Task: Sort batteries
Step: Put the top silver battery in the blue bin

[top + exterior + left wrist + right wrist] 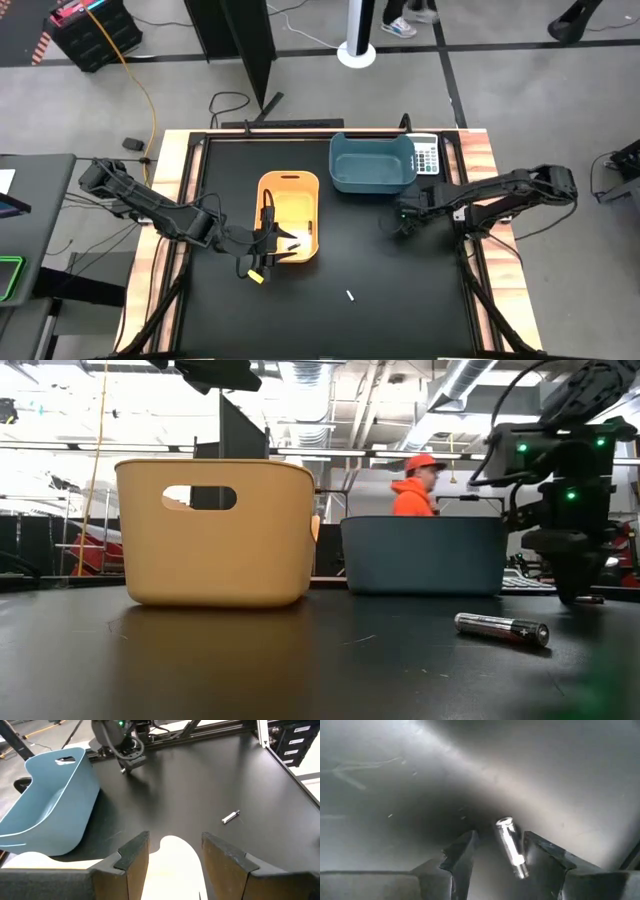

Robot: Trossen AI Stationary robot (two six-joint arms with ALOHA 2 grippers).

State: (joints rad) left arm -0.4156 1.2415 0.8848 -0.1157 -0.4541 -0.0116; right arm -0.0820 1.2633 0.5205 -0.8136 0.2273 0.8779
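Observation:
My right gripper (497,852) is open and points down at the black table, right of centre (405,215). A pale silvery battery (510,846) lies on the table between its two fingers. My left gripper (175,852) is open and empty above the yellow bin (290,215), over its near end. Another silvery battery (350,296) lies loose on the table toward the near edge. It also shows in the low view (500,628) and in the left wrist view (230,816). The blue bin (372,163) stands at the far side. My right gripper has one finger on either side of the silvery battery, coming from above. The battery lies flat on the table, closer to one finger (540,857) than to the other. Whether that finger touches it, I cannot tell.
A grey-white calculator (427,155) lies beside the blue bin at the far right. Wooden borders (170,200) and dark frame rails edge the table. A person in an orange jacket and helmet (418,485) stands in the room behind the table.

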